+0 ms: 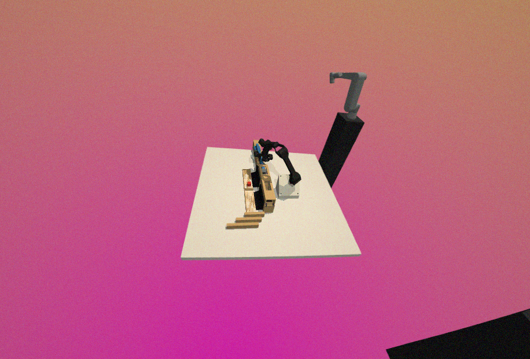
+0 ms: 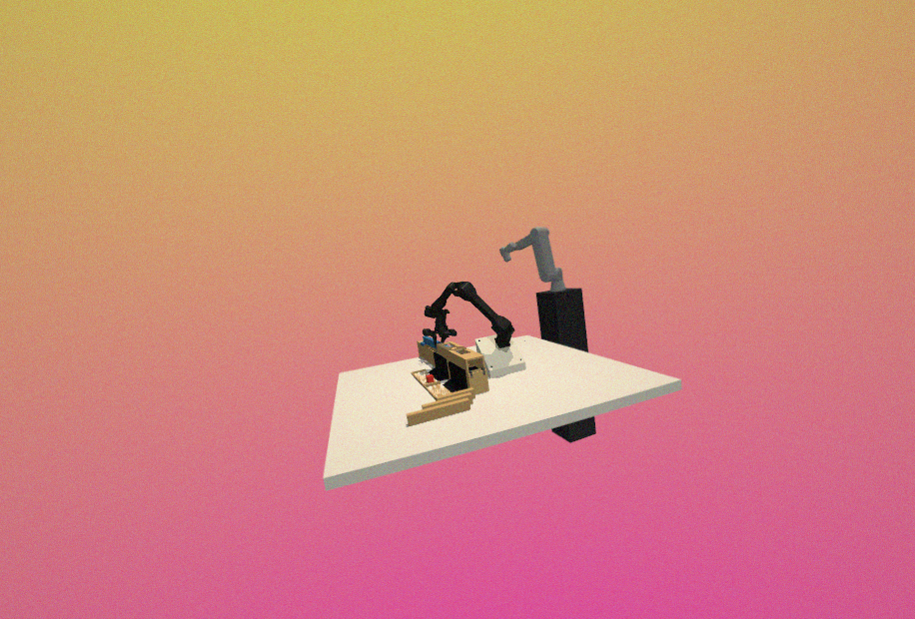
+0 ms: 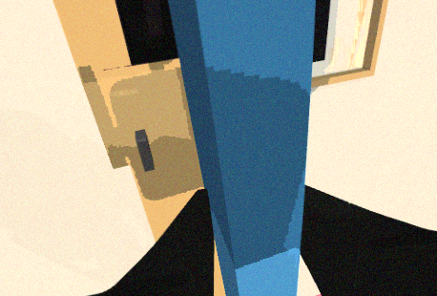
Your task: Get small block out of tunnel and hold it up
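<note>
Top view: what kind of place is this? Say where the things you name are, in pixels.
Likely a robot manipulation test bench: a black arm (image 1: pixel 288 162) (image 2: pixel 481 307) on a white tabletop (image 1: pixel 214 245) (image 2: pixel 371 452), a wooden tunnel fixture (image 1: pixel 269 197) (image 2: pixel 477 374), and a second, gray arm (image 1: pixel 354 92) (image 2: pixel 543 255) on a black pedestal (image 1: pixel 341 141) (image 2: pixel 562 317) behind.

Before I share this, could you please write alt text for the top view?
A black robot arm's gripper grips a blue bar at a long wooden tunnel; a red block lies in a shallow tray alongside.

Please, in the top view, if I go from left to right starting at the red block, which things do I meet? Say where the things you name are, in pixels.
Red block (image 1: pixel 249 183) (image 2: pixel 430 378) → wooden tunnel housing (image 1: pixel 269 195) (image 2: pixel 480 382) (image 3: pixel 144 110) → white base plate (image 1: pixel 283 193) (image 2: pixel 509 368) → tall black pedestal (image 1: pixel 339 143) (image 2: pixel 564 317) → large black slab (image 1: pixel 485 338), partly out of the picture.
</note>
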Controlling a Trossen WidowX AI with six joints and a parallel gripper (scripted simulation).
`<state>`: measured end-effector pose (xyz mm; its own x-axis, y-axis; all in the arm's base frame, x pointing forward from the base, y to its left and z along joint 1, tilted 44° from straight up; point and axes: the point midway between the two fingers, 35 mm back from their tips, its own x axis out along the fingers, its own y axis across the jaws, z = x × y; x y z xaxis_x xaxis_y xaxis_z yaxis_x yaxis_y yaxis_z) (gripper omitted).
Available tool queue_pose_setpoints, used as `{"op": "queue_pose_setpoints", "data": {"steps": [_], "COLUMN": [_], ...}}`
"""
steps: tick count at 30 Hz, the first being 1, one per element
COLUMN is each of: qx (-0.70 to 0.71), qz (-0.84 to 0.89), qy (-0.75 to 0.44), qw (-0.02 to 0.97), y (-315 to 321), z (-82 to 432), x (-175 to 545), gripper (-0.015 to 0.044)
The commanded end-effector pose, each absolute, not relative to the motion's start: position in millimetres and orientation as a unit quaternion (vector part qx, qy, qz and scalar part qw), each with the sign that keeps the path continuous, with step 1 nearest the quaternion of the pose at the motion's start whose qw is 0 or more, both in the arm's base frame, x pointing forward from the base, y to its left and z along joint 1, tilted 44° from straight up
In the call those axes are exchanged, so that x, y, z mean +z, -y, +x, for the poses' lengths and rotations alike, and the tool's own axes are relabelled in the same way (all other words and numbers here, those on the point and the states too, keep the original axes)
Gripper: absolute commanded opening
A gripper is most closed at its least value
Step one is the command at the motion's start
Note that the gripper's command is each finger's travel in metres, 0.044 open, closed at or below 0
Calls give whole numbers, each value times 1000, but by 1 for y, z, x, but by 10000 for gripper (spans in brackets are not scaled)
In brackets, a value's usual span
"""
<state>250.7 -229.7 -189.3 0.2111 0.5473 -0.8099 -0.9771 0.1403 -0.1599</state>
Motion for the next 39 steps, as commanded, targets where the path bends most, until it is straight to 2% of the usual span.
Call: {"op": "queue_pose_setpoints", "data": {"steps": [1,15,32,39], "qx": [547,547,548,548], "qz": [-366,-366,-365,-364], "qy": [-309,-309,-309,-309], "qw": [686,686,687,687], "y": [234,234,255,220], "z": [251,251,250,250], "x": [-198,-198,-162,-132], "gripper": [0,0,440,440]}}
